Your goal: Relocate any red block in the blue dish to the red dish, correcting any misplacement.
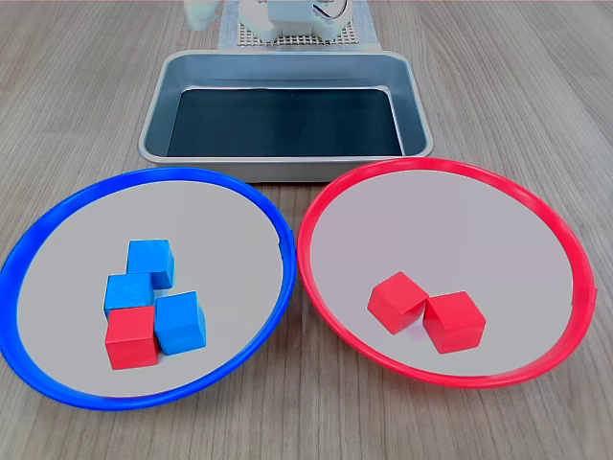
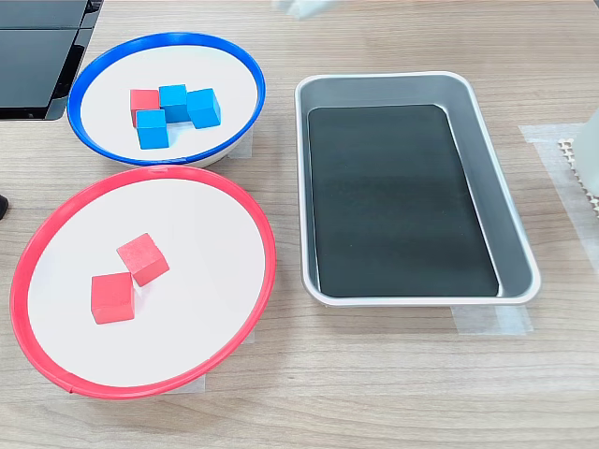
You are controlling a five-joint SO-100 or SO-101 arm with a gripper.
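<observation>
In the first exterior view the blue dish (image 1: 21,259) lies left, the red dish (image 1: 536,206) right, the tray (image 1: 284,69) just behind them. The red block (image 1: 130,336) sits in the blue dish, touching two cubes (image 1: 150,262). Two blocks (image 1: 426,312) touch in the red dish.

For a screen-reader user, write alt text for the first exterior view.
A red block sits among three blue blocks in the blue dish. Beside it, the red dish holds two red blocks; a metal tray lies behind.

Only the arm's base (image 1: 292,21) shows, at the top centre of the first exterior view: a white moulded plastic body with rounded edges, a thin dark cable looping beside it, seated on a pale perforated mat; a blurred whitish part sits at its left
</observation>
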